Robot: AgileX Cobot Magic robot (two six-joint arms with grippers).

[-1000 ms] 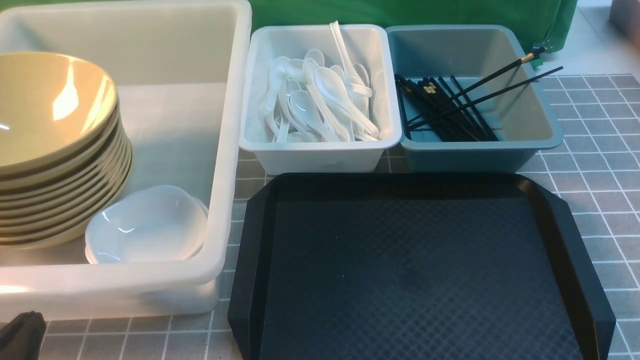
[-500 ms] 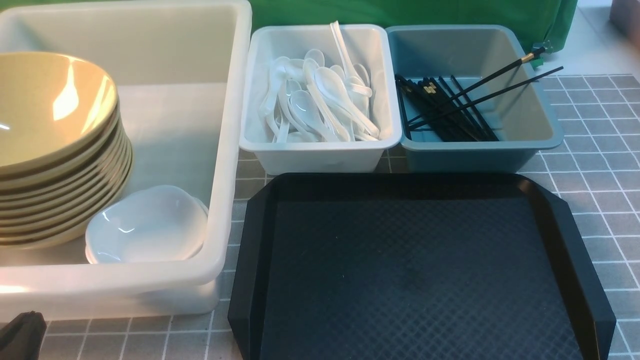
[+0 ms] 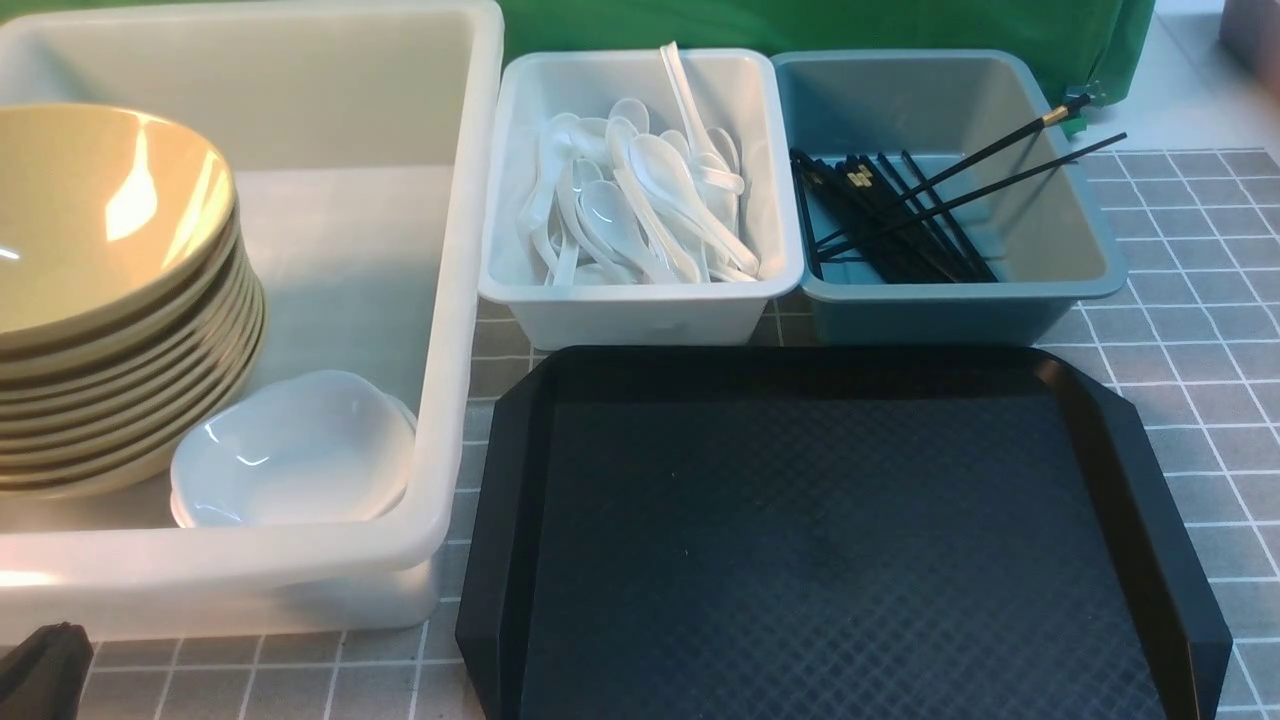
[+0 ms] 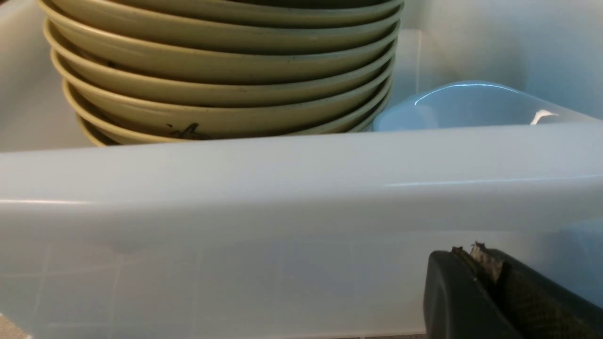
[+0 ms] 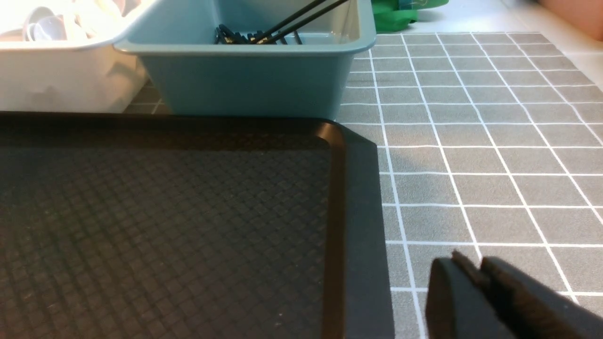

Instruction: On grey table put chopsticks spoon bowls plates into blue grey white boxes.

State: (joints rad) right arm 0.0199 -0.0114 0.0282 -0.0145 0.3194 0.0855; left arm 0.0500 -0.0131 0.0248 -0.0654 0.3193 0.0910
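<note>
1. No brand or readable label shows. The only marks are a dark scribble on the side of one of the lower bowls (image 4: pixel 183 129), too small to read, and the gold bands on the chopsticks (image 3: pixel 905 215).
2. The bowls (image 3: pixel 100 290) stand stacked at the left end of the large white box (image 3: pixel 455 300); the white plates (image 3: pixel 295 450) sit nested just beside the stack, against the box's near wall.
3. The small white box (image 3: pixel 640 310) holds a heap of plain white spoons (image 3: pixel 640 205); I cannot pick out red marks on any of them.
4. The blue-grey box (image 3: pixel 950 310) holds the chopsticks; two lean on its far right rim, their ends sticking out past it.
5. The two small boxes stand side by side, rims touching, just beyond the black tray (image 3: pixel 840 540). The tray's left edge lies near the large box, with a narrow strip of grey table (image 3: pixel 1200 300) between.
6. Bare tiled table runs to the right of the tray and the blue-grey box.
7. The left gripper (image 4: pixel 490 273) sits low, close against the outer near wall of the large white box, jaws closed and holding nothing.
8. The right gripper (image 5: pixel 478 273) hovers low over the table just beside the tray's right edge, jaws nearly together with only a slit between them, gripping nothing.
</note>
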